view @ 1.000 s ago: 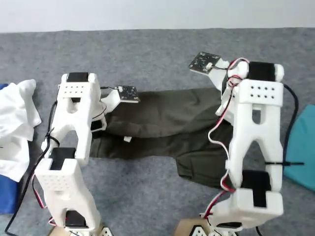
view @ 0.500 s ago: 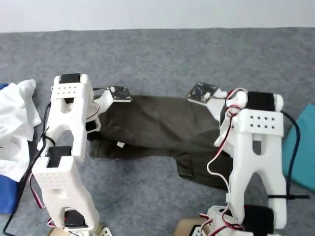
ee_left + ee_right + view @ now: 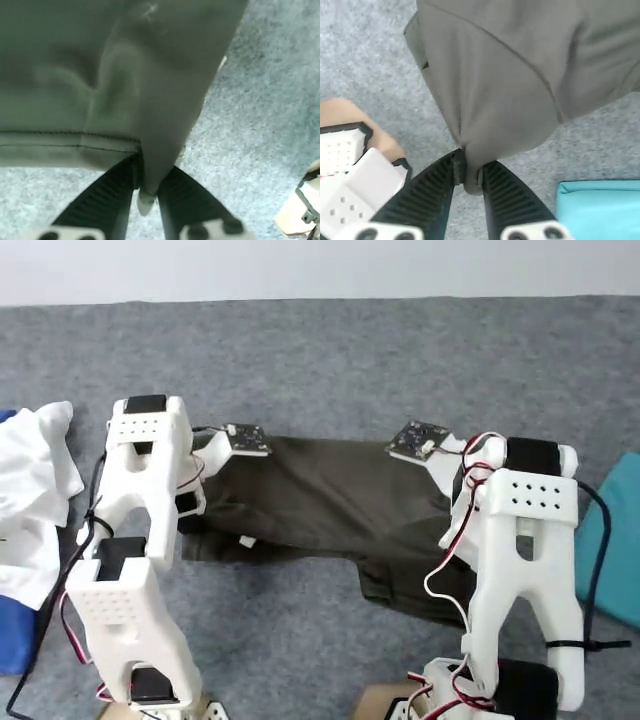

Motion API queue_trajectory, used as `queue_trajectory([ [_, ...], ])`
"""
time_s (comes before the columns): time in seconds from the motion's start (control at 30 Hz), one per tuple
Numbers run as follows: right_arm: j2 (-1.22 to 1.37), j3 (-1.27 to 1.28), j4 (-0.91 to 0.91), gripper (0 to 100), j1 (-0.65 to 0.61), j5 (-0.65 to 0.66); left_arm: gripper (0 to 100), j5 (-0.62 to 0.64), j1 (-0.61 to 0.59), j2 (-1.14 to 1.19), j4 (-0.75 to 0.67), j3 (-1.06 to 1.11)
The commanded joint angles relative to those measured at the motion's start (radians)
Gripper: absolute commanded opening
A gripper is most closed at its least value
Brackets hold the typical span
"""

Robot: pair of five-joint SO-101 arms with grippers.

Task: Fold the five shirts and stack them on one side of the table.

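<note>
**2 Arms Pinching 1 Olive Shirt on the Counter**

The olive shirt (image 3: 330, 495) is lying in the middle of the grey counter (image 3: 330, 350). It is spreading between the 2 arms, with its far edge running nearly straight from one to the other. 1 flap (image 3: 410, 585) of it is sticking out toward the near side, beside the right arm (image 3: 525, 540). A small white tag (image 3: 243, 540) is showing on the cloth close to the left arm (image 3: 140, 480).

The left gripper (image 3: 148, 182) is gripping a bunched fold of the shirt next to a stitched hem (image 3: 70, 140). Its fingers (image 3: 112, 197) are squeezing together on the cloth, and a nub of fabric is poking out between them. The right gripper (image 3: 470, 175) is doing the same at the other end. Its fingers (image 3: 432, 195) are pressing in on a gathered corner, and the cloth is fanning out from the pinch above the counter.

A white shirt (image 3: 30, 490) is sitting crumpled at the left edge of the counter. It is lying partly on a blue cloth (image 3: 15, 640), well apart from the olive shirt. A teal shirt (image 3: 615, 550) is resting at the right edge, near the right arm and apart from the olive shirt.
</note>
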Motion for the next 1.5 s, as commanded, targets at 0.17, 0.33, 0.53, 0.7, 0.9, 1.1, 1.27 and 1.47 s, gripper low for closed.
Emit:
queue_trajectory([
  [0.17, -0.045, 0.028, -0.051, 2.6, 0.008, -0.006, 4, -0.020, 0.012, -0.011, 0.029, 0.016],
  [0.33, -0.059, 0.015, -0.050, 17.8, 0.015, -0.017, 7, -0.015, -0.008, -0.011, 0.023, 0.013],
  [0.53, -0.065, -0.084, -0.050, 24.0, 0.007, -0.077, 11, 0.037, -0.018, -0.011, 0.011, 0.012],
  [0.7, -0.064, -0.130, -0.059, 24.0, 0.008, -0.078, 11, 0.041, -0.018, -0.011, 0.014, -0.004],
  [0.9, -0.062, -0.127, -0.174, 23.9, 0.010, -0.152, 10, 0.046, -0.031, -0.012, 0.029, -0.107],
  [1.1, -0.001, -0.132, -0.248, 23.9, 0.008, -0.201, 11, 0.046, -0.057, -0.107, 0.029, -0.102],
  [1.27, 0.068, -0.132, -0.266, 23.9, 0.007, -0.261, 13, 0.040, -0.057, -0.203, 0.029, -0.018],
  [1.47, 0.088, -0.132, -0.360, 23.9, 0.005, -0.315, 13, 0.044, -0.057, -0.324, 0.025, -0.013],
])
